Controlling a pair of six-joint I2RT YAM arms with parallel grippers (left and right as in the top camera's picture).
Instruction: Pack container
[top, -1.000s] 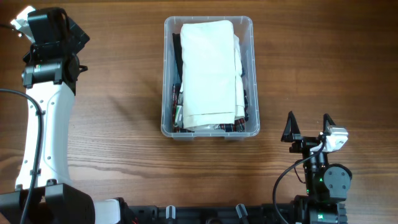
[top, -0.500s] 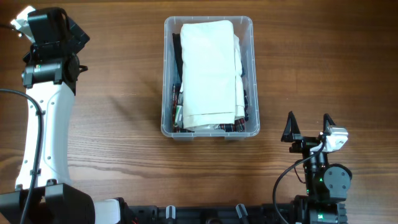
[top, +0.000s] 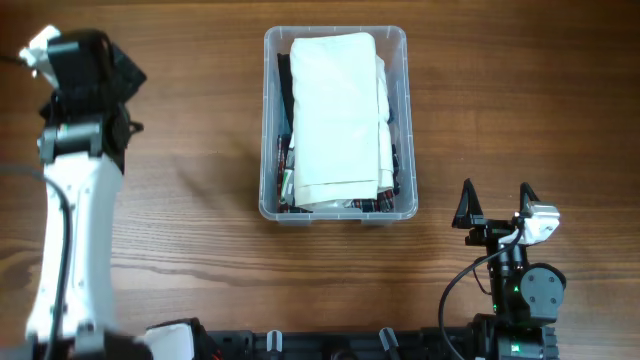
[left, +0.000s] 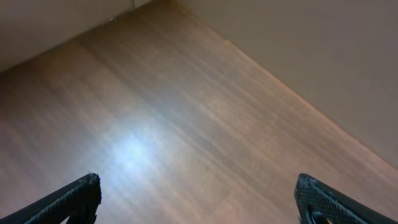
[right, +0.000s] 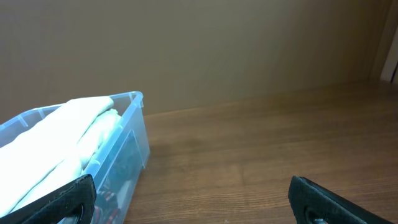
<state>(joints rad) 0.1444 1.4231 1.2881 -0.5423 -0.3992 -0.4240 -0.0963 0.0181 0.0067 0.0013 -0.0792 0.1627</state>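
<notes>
The container (top: 271, 120) is a clear plastic bin at the table's middle back. A folded white cloth (top: 337, 110) lies on top of dark items inside it. My right gripper (top: 496, 203) rests near the front right, to the right of the bin's front right corner, open and empty. The right wrist view shows the container (right: 132, 127) with the cloth (right: 59, 134) at the left, and my right gripper (right: 193, 182) is wide open over bare wood. My left arm (top: 75, 180) reaches to the far left. In its wrist view my left gripper (left: 198, 180) stands open over bare table.
Bare brown wood table (top: 520, 90) surrounds the bin. The table's far edge (left: 292, 93) meets a plain wall in the left wrist view. The arm bases and a black rail (top: 330, 345) line the front edge.
My left arm's wrist has shifted slightly down and looks blurred. The right arm and the container have not moved.
</notes>
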